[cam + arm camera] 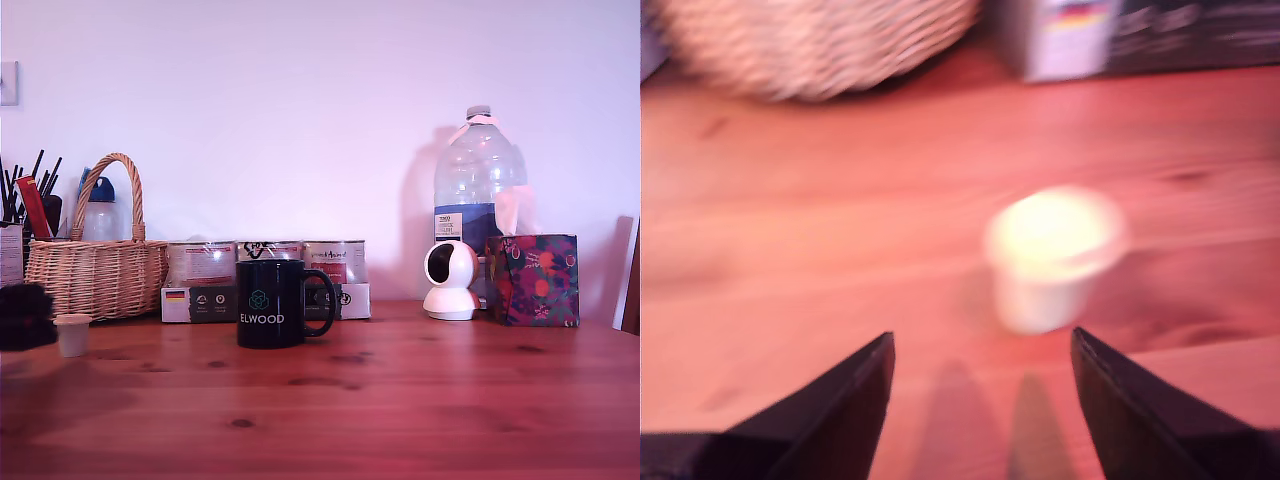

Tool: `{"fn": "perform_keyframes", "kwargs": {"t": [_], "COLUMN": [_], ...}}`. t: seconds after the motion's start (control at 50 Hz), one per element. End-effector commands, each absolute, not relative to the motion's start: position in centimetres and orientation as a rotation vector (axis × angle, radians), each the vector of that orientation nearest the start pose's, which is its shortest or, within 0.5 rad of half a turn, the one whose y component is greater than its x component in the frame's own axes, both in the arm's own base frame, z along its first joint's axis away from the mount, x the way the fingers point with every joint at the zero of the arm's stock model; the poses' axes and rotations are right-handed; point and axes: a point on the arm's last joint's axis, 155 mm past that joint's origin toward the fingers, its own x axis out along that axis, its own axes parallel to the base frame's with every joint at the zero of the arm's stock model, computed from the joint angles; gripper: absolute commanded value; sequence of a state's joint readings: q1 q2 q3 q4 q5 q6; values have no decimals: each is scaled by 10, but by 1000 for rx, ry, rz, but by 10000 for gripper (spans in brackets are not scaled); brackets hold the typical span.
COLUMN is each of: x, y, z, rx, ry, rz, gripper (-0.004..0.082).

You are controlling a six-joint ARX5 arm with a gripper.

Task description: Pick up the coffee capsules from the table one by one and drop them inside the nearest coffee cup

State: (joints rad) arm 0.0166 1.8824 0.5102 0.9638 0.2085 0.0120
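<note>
One off-white coffee capsule (72,335) stands upright on the reddish-brown wooden table (400,400) at the exterior view's left. In the wrist view the capsule (1052,255) is blurred and sits just ahead of my gripper (980,350), slightly off its centre line. The two dark fingertips (855,405) are part open with nothing between them. A dark bulk at the exterior view's left edge is my gripper (28,315), close beside the capsule. The black "ELWOOD" coffee cup (280,303) stands mid-table, handle toward the exterior view's right.
A wicker basket (98,270) stands behind the capsule. Silver tins on flat boxes (265,280) sit behind the mug. At the exterior view's right are a white camera (450,282), a big water bottle (478,180) and a patterned tissue box (533,280).
</note>
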Motion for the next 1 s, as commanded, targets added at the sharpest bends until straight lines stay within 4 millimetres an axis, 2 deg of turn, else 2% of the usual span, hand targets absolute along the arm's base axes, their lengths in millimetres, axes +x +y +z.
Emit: {"fn": "perform_keyframes", "kwargs": {"t": [0.0, 0.18, 0.46, 0.6, 0.78, 0.98], "x": [428, 423, 423, 423, 426, 438], "y": [-43, -59, -52, -52, -52, -46], "z": [27, 20, 17, 17, 20, 23], "rx": [4, 52, 10, -30, -29, -39], "ry": [414, 439, 459, 463, 452, 439], "rz": [-232, -282, -240, -229, -229, -216], "gripper": [501, 501, 507, 630, 629, 625]}}
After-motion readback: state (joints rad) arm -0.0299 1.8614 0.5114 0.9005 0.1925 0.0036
